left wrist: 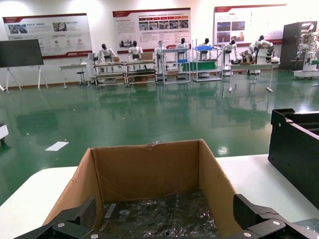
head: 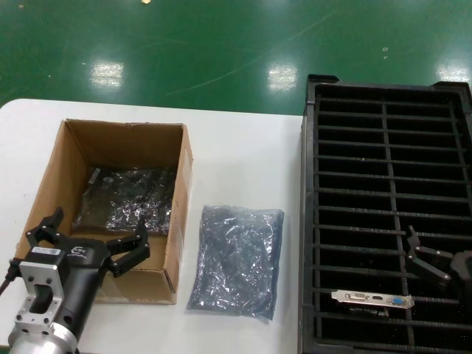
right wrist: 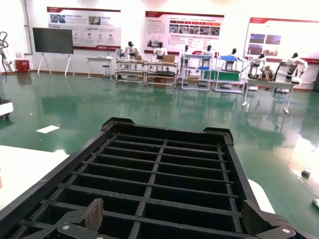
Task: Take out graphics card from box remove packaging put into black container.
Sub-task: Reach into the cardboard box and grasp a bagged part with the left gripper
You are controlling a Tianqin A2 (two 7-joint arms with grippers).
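Note:
The brown box stands open at the table's left with a crinkly grey-blue packaging bag on its floor. My left gripper hangs open over the box's near wall, nothing between its fingers. In the left wrist view the box and the bag lie ahead of the open left gripper. A second packaging bag lies flat on the table beside the box. The graphics card stands in a near slot of the black container. My right gripper hovers open above the container's slots.
The white table ends at a green floor behind. The container fills the table's right side, and its corner shows in the left wrist view. A strip of bare table lies between the loose bag and the container.

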